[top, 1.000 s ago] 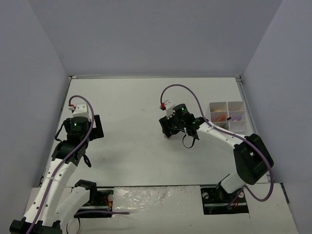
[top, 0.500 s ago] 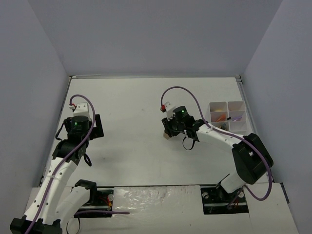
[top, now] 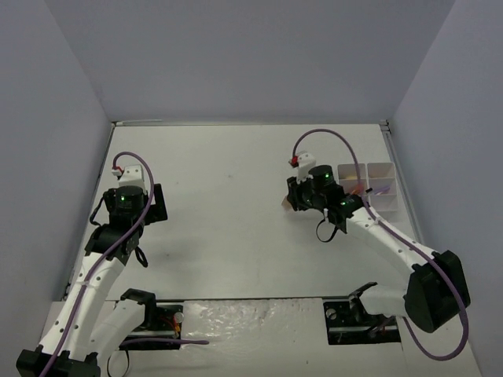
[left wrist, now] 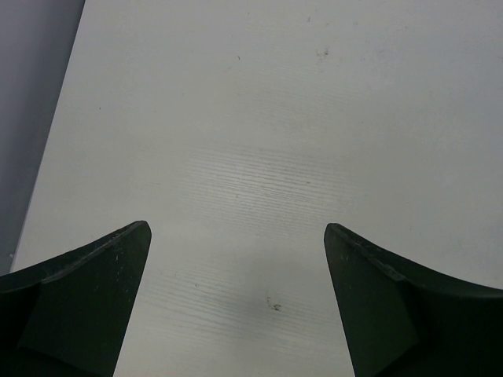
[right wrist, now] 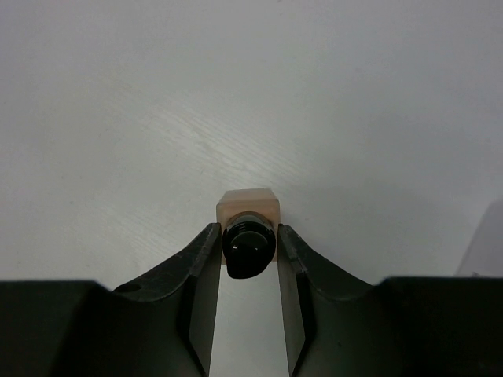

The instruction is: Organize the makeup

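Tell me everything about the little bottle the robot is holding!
The little bottle has a squarish peach-tan body and a shiny black round cap, closed, pointing at the wrist camera. The right gripper pinches it from both sides with its dark fingers. It seems to hang above the white table, touching nothing else.

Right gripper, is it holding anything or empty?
The right gripper is shut on the tan bottle; in the wrist view both fingers press its dark cap.

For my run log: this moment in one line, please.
right gripper: shut on tan square bottle with black cap; left gripper: open, empty; white compartment tray: right of bottle
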